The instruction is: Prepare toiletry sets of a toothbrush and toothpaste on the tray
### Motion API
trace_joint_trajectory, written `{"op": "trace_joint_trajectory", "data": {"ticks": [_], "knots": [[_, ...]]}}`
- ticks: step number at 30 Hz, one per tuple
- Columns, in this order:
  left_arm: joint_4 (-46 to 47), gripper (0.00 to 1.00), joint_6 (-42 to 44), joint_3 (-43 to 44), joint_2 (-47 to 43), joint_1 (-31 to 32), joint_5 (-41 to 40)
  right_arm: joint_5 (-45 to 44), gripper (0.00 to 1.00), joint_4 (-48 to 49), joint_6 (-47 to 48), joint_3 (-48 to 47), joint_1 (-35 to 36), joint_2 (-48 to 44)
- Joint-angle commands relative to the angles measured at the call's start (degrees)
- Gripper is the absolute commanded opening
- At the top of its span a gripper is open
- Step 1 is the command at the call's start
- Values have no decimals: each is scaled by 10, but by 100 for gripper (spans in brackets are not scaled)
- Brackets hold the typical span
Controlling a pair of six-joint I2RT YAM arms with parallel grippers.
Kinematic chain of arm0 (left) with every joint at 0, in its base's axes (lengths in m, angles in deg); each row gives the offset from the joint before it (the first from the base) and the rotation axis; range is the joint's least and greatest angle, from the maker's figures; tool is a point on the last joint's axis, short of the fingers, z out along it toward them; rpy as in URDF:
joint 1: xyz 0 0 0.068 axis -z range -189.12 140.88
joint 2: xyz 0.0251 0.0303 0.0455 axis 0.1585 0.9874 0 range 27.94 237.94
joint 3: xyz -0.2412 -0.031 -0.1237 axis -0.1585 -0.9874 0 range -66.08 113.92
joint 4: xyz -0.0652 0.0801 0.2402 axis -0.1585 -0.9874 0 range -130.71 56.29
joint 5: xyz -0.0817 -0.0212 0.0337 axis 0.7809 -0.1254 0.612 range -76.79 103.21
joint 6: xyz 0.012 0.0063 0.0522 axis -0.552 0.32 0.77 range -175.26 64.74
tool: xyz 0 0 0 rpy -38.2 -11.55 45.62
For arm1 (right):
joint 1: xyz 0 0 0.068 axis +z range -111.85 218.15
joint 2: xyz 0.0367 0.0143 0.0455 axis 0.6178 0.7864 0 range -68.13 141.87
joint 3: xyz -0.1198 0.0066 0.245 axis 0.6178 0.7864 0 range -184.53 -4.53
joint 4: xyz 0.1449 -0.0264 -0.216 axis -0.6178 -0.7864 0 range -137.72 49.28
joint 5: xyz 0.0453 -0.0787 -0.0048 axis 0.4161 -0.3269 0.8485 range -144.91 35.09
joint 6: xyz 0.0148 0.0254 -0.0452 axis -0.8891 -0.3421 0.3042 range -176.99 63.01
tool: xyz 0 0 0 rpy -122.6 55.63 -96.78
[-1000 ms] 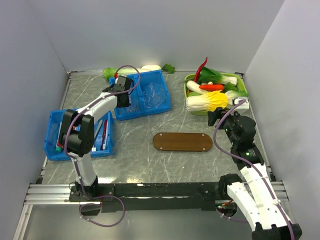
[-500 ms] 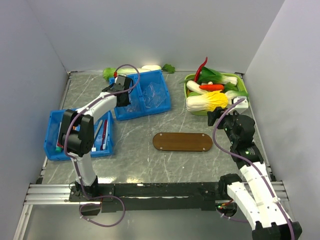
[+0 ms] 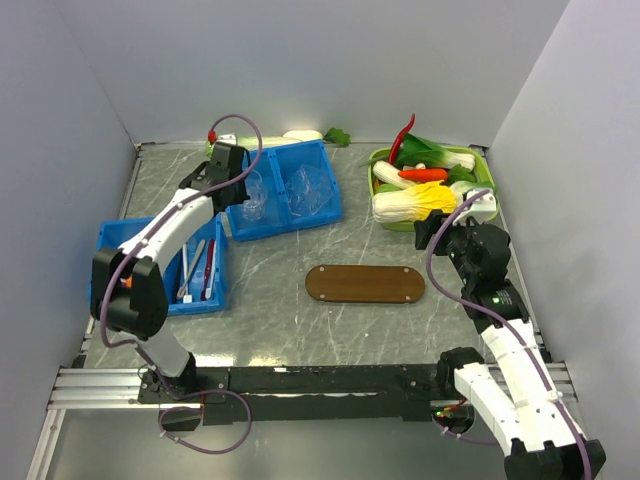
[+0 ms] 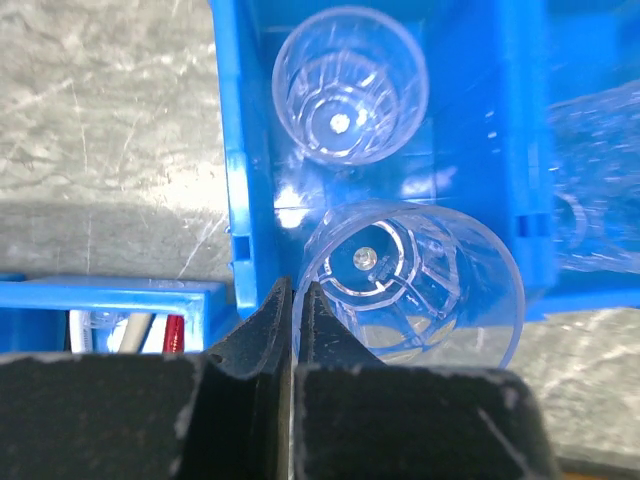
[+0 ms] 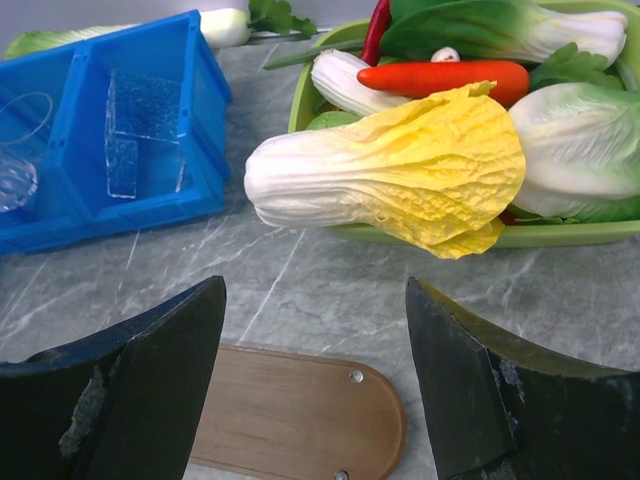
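My left gripper (image 4: 293,295) is shut on the rim wall of a clear cup (image 4: 420,290), over the near corner of a blue bin (image 3: 285,190). A second clear cup (image 4: 350,85) stands deeper in that bin, and a third (image 4: 600,180) lies in the neighbouring compartment. Toothbrushes (image 3: 198,268) with white and red handles lie in another blue bin (image 3: 215,295) at the left. No toothpaste shows. The dark-brown wooden tray (image 3: 365,284) is bare. My right gripper (image 5: 315,290) hangs open above the tray's (image 5: 290,415) right end.
A green tray (image 3: 381,217) piled with toy vegetables stands at the back right, with a yellow-leafed cabbage (image 5: 400,175) nearest my right gripper. More greens (image 3: 335,136) lie by the back wall. Grey walls close in three sides.
My left gripper's jaws have shut on the cup's rim and the arm has risen. The right gripper has barely moved.
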Motion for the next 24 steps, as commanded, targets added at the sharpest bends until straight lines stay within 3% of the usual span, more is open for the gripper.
{"op": "trace_joint_trajectory", "data": {"ticks": [1,8,12,16,20,24], "knots": [[20,1,21,-7,-58,1,22,-1,80,-16,-5,-37,0,2],[71,1,83,-51,-139,50,86,18,78,-57,-19,-64,4,8],[96,1,110,-66,-169,61,170,32,74,-81,-36,-91,23,23],[110,1,118,-77,-193,76,222,2,73,-108,-46,-130,67,66],[121,1,131,-91,-201,125,217,-72,73,-127,-42,-166,169,108],[125,1,125,-96,-180,170,222,-67,69,-100,-74,-169,214,132]]}}
